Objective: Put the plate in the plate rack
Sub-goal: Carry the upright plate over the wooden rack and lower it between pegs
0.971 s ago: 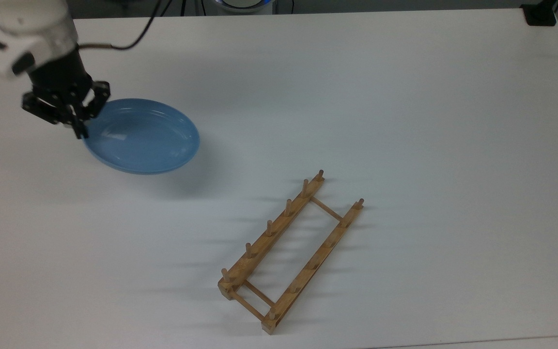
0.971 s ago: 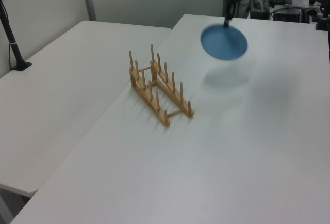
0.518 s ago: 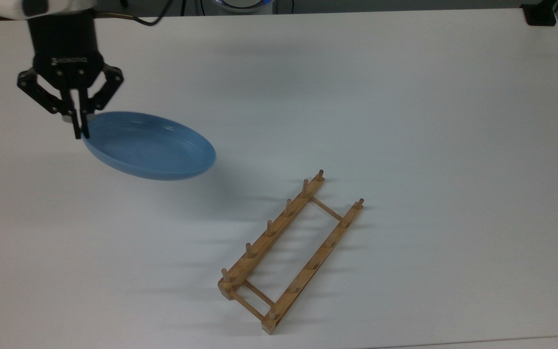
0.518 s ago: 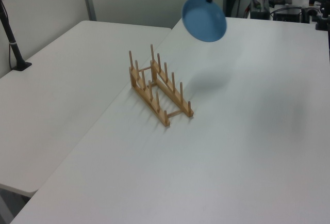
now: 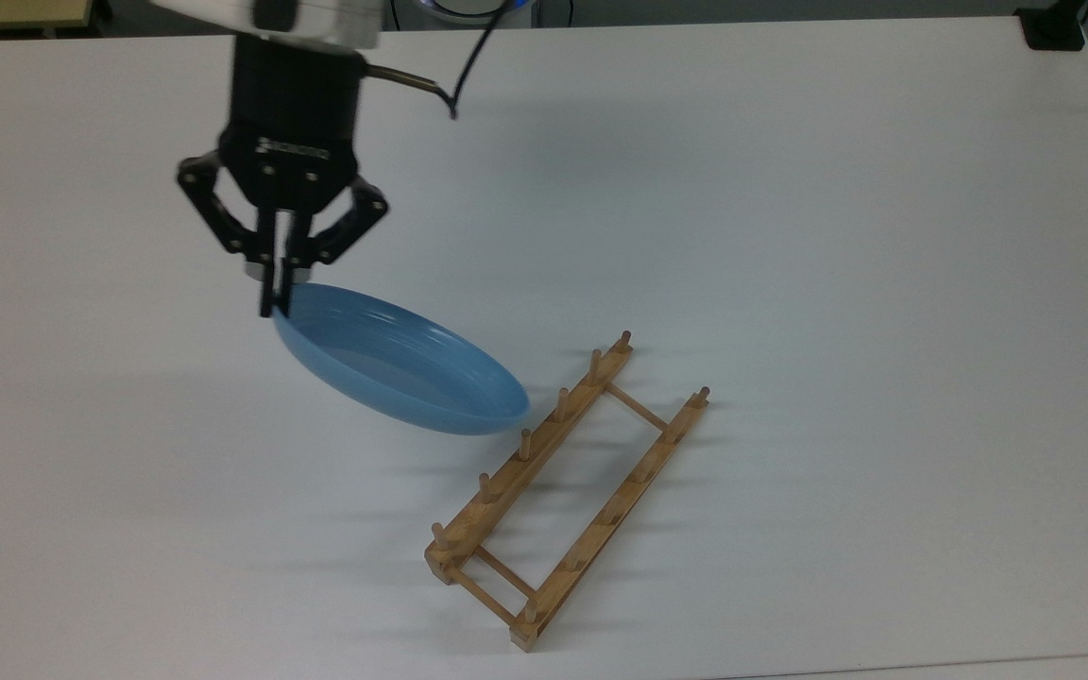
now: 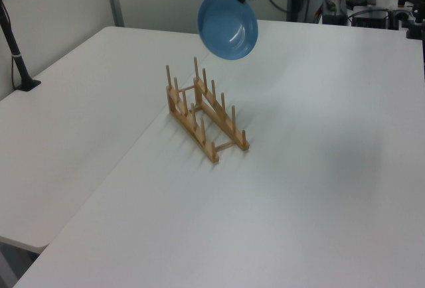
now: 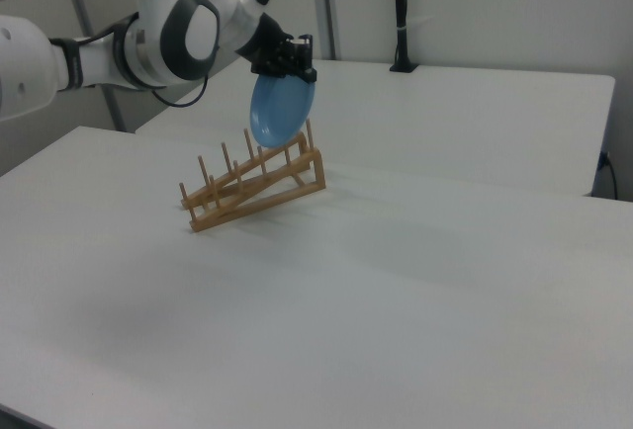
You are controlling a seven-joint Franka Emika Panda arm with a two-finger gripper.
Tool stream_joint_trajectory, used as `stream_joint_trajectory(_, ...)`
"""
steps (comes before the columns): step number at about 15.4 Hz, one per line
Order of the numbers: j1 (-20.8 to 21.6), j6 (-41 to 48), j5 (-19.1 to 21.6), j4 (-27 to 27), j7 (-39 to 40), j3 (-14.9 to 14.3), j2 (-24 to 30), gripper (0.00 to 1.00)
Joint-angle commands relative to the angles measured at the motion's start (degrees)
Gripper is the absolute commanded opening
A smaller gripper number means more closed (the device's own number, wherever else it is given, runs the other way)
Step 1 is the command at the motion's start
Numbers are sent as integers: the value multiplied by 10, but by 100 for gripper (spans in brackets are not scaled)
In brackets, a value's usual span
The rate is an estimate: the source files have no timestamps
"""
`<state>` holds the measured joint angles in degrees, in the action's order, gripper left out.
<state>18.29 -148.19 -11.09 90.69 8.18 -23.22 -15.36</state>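
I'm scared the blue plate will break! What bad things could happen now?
1. The gripper pinches only the rim of the round light-blue plate, which hangs tilted in the air above the white table. It might slip and fall.
2. The plate is close to the upright pegs of the light-brown wooden plate rack. Coming down crooked, it could bump a peg and push the rack instead of sliding between the pegs.

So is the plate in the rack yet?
Out: the plate hangs from the gripper, above the plate rack.
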Motion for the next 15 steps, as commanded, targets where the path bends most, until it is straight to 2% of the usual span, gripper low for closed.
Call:
stream_joint_trajectory(1, 33, -16, -130, 14, -139, 2, 7, 0)
stream_joint_trajectory(4, 41, -16, -255, 13, -260, 21, -2, 0)
stream_joint_trajectory(5, 41, -16, -303, 13, -303, 26, -5, 0)
stream_joint_trajectory(6, 42, -16, -368, 13, -357, 28, -7, 0)
stream_joint_trajectory(7, 46, -16, -400, 14, -387, 33, -7, 0)
stream_joint_trajectory(10, 56, -15, -445, 15, -430, 35, -8, 0)
stream_joint_trajectory(15, 75, -14, -447, 15, -440, 35, -24, 0)
